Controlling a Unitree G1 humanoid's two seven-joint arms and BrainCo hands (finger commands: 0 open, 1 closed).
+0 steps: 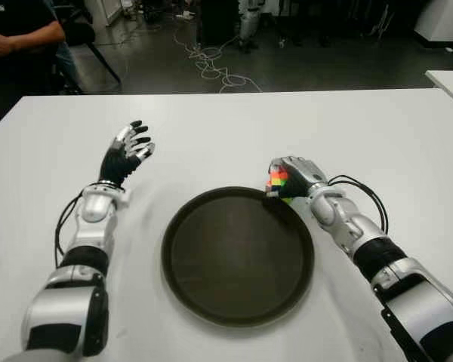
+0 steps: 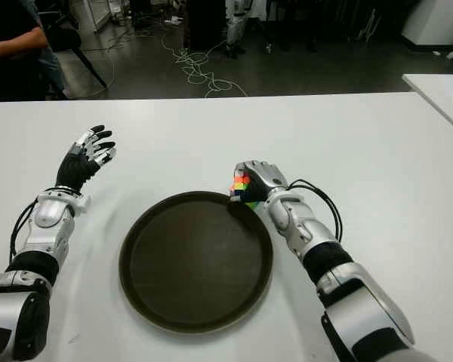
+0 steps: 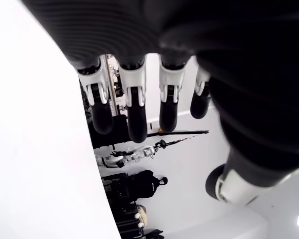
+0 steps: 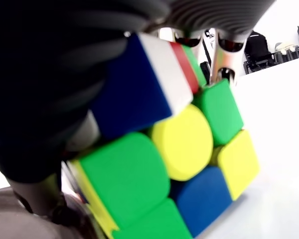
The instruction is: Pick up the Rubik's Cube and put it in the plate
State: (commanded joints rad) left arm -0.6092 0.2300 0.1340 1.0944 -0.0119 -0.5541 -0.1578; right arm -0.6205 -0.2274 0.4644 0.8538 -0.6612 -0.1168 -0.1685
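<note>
Right hand (image 1: 291,175) gripping the multicoloured Rubik's Cube (image 1: 278,183), held at the far-right rim of the round dark brown plate (image 1: 211,204) on the white table (image 1: 377,136). Left hand (image 1: 127,157) raised left of plate, fingers spread, holding nothing.

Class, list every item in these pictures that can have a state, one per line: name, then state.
Rubik's Cube: gripped in the right hand, at the plate's far right rim, not yet inside.
Right hand: fingers curled shut on the cube.
Left hand: open, fingers spread, holding nothing, left of the plate.
Plate: upright on the table, empty.
</note>
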